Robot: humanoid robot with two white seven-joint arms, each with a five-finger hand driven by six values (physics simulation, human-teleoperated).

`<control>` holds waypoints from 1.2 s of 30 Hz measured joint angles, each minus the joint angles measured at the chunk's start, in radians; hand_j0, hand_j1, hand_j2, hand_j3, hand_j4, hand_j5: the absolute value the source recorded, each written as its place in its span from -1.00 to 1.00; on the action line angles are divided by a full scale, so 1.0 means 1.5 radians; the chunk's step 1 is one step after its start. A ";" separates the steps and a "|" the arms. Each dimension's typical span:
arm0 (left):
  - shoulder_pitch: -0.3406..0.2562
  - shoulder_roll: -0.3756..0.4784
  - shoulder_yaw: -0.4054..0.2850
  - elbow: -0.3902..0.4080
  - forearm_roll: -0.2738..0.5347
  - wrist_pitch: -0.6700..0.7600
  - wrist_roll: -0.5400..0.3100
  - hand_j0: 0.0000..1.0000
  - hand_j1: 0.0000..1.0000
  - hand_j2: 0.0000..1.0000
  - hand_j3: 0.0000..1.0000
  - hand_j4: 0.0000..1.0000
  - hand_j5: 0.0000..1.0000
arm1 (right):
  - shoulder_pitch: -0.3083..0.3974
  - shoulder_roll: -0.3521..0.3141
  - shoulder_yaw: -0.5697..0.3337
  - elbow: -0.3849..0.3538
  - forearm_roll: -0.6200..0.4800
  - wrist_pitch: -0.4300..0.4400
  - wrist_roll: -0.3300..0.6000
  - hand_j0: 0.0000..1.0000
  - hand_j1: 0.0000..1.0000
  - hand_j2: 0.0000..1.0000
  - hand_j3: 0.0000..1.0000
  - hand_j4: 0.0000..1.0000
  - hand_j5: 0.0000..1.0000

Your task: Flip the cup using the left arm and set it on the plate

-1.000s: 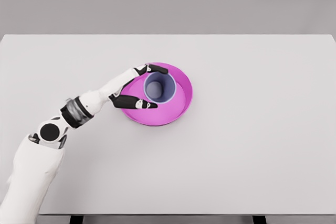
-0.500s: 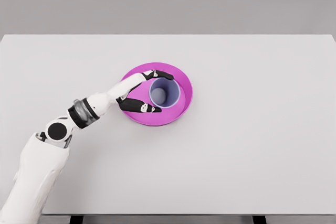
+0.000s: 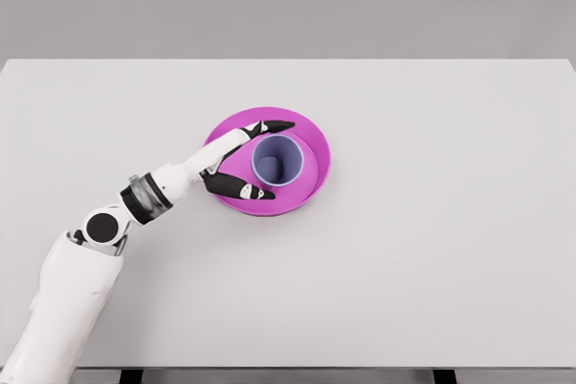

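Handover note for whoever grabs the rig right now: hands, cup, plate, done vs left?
Left hand: open, fingers spread on either side of the cup; contact can't be confirmed.
Right hand: not in view.
Cup: upright, mouth up, standing on the magenta plate near the middle of the table.
Done: cup flipped and set on the plate.
Left: pull the left hand clear without knocking the cup.

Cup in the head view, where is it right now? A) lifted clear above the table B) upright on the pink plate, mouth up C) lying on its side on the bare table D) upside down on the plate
B: the cup stands on the pink plate, open mouth up with its inside visible, the left robot hand spread beside it.
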 measured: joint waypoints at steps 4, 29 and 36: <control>-0.001 0.000 0.000 -0.002 -0.001 -0.001 0.000 1.00 1.00 1.00 1.00 1.00 1.00 | 0.000 0.000 0.000 0.000 0.000 0.000 0.000 1.00 1.00 1.00 1.00 1.00 1.00; -0.002 0.007 0.002 -0.037 -0.002 0.004 0.000 1.00 1.00 1.00 1.00 1.00 1.00 | 0.000 0.000 0.000 0.000 0.000 0.000 0.000 1.00 1.00 1.00 1.00 1.00 1.00; -0.002 0.007 0.002 -0.036 -0.003 0.004 0.000 1.00 1.00 1.00 1.00 1.00 1.00 | 0.000 0.000 0.000 0.000 0.000 0.000 0.000 1.00 1.00 1.00 1.00 1.00 1.00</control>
